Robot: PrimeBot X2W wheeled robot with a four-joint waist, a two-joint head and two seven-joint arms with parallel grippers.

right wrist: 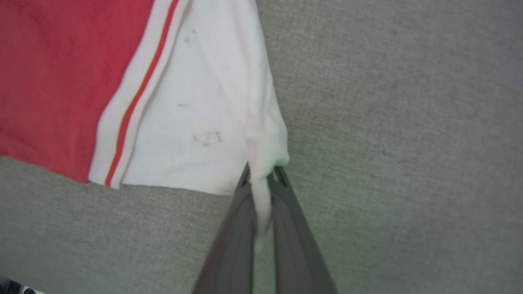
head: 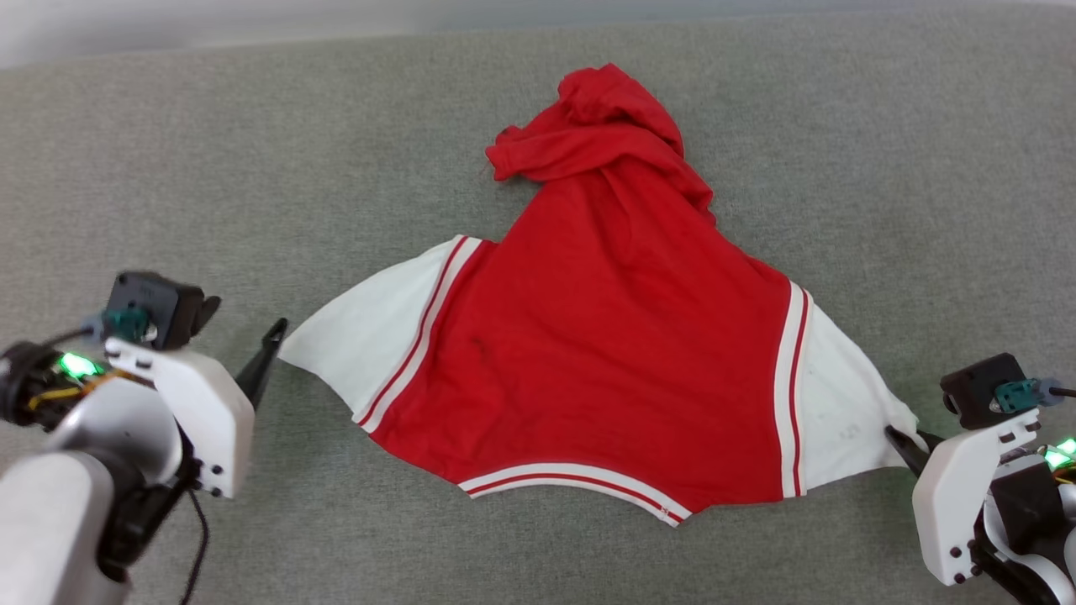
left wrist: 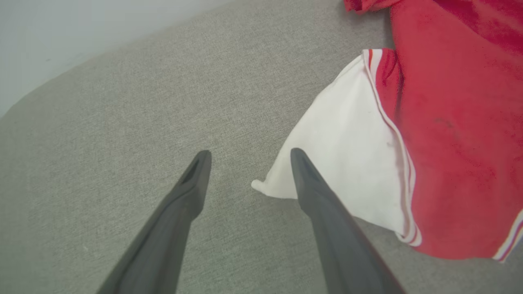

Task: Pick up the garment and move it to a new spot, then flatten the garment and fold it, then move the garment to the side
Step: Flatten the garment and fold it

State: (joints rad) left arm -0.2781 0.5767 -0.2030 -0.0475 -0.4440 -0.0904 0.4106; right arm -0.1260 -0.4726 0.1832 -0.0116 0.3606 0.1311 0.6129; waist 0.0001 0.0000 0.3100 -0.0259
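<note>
We see the shirt (head: 614, 361) lying on a grey fabric surface (head: 168, 168). Its red body is spread out wide and mostly flat. The far end of the shirt is bunched up in a red lump (head: 601, 126). The near edge of the shirt has a white band with a red stripe (head: 572, 481).

A white sleeve sticks out from each side of the shirt. Where each sleeve meets the red part, there is a white and red striped strip.

Our left tool (left wrist: 250, 152) is just beside the shirt, at the pointed tip of the left sleeve (head: 361, 336). Its two dark fingers (left wrist: 175, 212) are wide apart and hold nothing. In the left wrist view, the sleeve tip sits between the two fingers, a little past their ends. One finger crosses in front of the sleeve's edge. It does not touch the cloth.

Our right tool (right wrist: 262, 171) is at the other side of the shirt, at the end of the right sleeve (head: 841, 412). Its fingers are pressed together on the sleeve's corner. A thin twist of white cloth (right wrist: 261, 204) runs down between them. This sleeve looks pulled to a point toward the tool. It has a few small dark marks (right wrist: 207, 138) on it.
</note>
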